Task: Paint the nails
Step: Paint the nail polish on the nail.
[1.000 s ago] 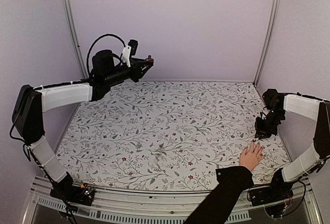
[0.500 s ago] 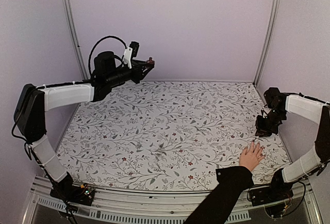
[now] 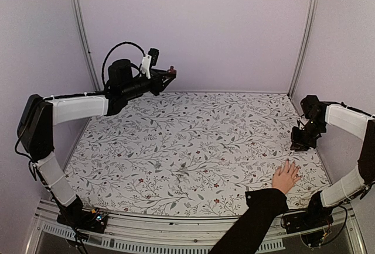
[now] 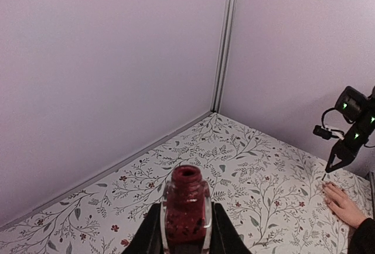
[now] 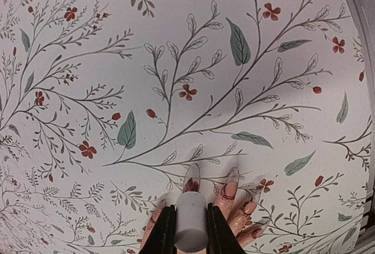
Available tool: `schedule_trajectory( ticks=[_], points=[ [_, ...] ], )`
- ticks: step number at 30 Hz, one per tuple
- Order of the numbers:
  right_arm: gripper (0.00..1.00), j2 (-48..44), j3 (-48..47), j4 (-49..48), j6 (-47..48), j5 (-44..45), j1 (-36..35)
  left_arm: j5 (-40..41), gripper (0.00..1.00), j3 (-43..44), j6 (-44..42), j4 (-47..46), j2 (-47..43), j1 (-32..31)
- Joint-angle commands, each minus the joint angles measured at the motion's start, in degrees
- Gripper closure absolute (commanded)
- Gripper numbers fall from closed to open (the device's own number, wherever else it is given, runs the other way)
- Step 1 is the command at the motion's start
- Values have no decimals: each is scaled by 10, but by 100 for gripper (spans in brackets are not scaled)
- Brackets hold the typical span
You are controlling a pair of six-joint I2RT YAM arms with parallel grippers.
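Note:
A light-skinned hand (image 3: pixel 285 177) in a black sleeve (image 3: pixel 253 222) lies flat at the near right of the table. In the right wrist view its long clear nails (image 5: pixel 192 175) point away from me, with red smears near their bases. My right gripper (image 3: pixel 297 144) hovers just beyond the fingertips, shut on a white cap (image 5: pixel 191 222) directly over the middle nails. My left gripper (image 3: pixel 170 71) is raised at the back left, shut on a small dark-red bottle (image 4: pixel 186 207) that stands upright with its neck uncapped.
The floral tablecloth (image 3: pixel 187 143) covers the table. Lilac walls with metal corner posts (image 3: pixel 306 31) close it in on three sides. The right arm's white forearm (image 3: pixel 345 119) runs along the right wall.
The right gripper has drifted slightly up and away from the hand. The left gripper with the bottle has crept a little downward. The hand has stayed still.

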State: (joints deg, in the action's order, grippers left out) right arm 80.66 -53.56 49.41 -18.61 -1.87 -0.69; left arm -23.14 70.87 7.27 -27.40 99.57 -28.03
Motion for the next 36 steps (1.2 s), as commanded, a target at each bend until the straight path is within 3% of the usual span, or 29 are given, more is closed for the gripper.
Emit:
schedule_trajectory(
  ticks=[1, 36],
  points=[
    [100, -8, -19, 21, -5, -8, 3, -6, 100, 7, 6, -19, 5, 7],
    [100, 34, -1, 9, 13, -13, 2, -6, 100, 10, 8, -10, 9, 8]
  ],
)
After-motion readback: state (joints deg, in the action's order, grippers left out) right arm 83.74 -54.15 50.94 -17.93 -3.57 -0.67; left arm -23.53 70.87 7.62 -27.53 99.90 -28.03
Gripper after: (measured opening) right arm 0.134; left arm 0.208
